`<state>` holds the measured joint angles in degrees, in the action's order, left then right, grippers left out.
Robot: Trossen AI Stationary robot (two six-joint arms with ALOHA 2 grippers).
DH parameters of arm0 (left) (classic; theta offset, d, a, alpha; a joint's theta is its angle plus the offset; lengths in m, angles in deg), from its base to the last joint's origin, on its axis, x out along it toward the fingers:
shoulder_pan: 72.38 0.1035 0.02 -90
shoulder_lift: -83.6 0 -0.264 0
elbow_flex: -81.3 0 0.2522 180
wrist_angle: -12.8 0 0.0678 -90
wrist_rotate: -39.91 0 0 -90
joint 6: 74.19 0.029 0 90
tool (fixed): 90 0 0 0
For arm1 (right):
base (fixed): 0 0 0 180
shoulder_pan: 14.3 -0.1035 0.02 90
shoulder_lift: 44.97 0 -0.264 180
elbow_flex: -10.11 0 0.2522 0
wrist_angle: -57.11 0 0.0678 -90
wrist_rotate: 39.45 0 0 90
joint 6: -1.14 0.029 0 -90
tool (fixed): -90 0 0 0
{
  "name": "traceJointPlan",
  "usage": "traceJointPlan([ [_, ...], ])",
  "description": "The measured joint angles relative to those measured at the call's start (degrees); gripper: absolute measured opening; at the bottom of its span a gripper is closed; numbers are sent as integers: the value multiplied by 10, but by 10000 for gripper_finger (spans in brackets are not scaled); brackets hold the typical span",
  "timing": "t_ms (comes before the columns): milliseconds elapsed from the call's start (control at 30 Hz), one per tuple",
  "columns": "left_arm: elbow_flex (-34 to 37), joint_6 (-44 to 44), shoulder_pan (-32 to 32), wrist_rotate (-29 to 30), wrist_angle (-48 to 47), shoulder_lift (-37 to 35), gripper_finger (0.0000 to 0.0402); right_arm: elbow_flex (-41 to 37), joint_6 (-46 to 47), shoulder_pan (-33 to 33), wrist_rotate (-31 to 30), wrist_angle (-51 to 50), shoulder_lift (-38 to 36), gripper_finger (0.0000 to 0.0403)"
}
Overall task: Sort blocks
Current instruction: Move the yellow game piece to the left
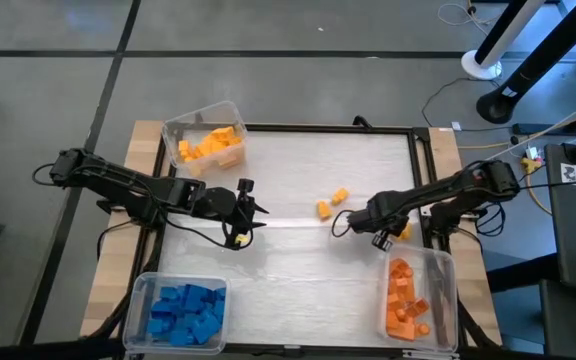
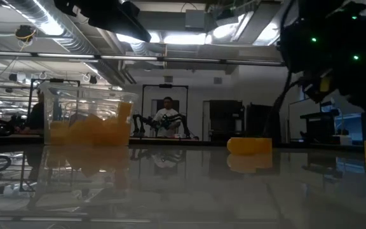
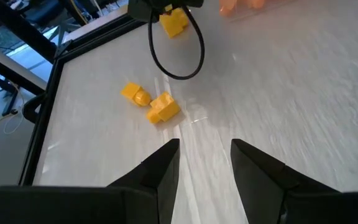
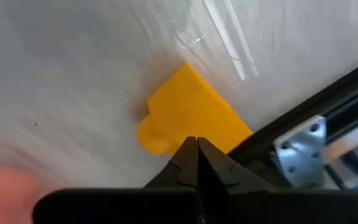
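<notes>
Three yellow blocks lie loose on the white table. Two sit together mid-table point(image 1: 323, 208) point(image 1: 340, 195), ahead of my left gripper point(image 3: 205, 155), which hangs open above the table's left half point(image 1: 256, 211) with nothing between its fingers. The third yellow block point(image 4: 191, 118) lies flat by the table's right frame rail point(image 1: 404, 230). My right gripper point(image 4: 196, 144) is shut and points steeply down at that block's near side point(image 1: 386, 236). In the left wrist view the pair of blocks point(image 3: 164, 107) lies nearer, and the third block point(image 3: 174, 22) under the right gripper. My right gripper's shut fingertips point(image 4: 188, 149) stand over the edge of the yellow block point(image 4: 185, 134) from above. The fingers themselves cover the spot, so I cannot tell whether they touch it. The block rests flat on the table.
Three clear bins stand at the table's corners: one with yellow blocks far left point(image 1: 205, 140), one with blue blocks near left point(image 1: 180, 310), one with orange blocks near right point(image 1: 415, 298). A black frame rail point(image 1: 420, 180) edges the table. A person stands in the room beyond point(image 2: 166, 117).
</notes>
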<state>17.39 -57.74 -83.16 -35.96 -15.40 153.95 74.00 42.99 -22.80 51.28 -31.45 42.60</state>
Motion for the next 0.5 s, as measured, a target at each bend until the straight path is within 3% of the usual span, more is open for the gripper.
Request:
traceJointPlan([
  [267, 0, 0, 0, 0, 0, 0, 134, -64, 26, -14, 28, 44, -14, 1],
  [500, 0, 0, 0, 0, 1, 0, 134, -67, 29, -13, 20, 63, -15, 1],
])
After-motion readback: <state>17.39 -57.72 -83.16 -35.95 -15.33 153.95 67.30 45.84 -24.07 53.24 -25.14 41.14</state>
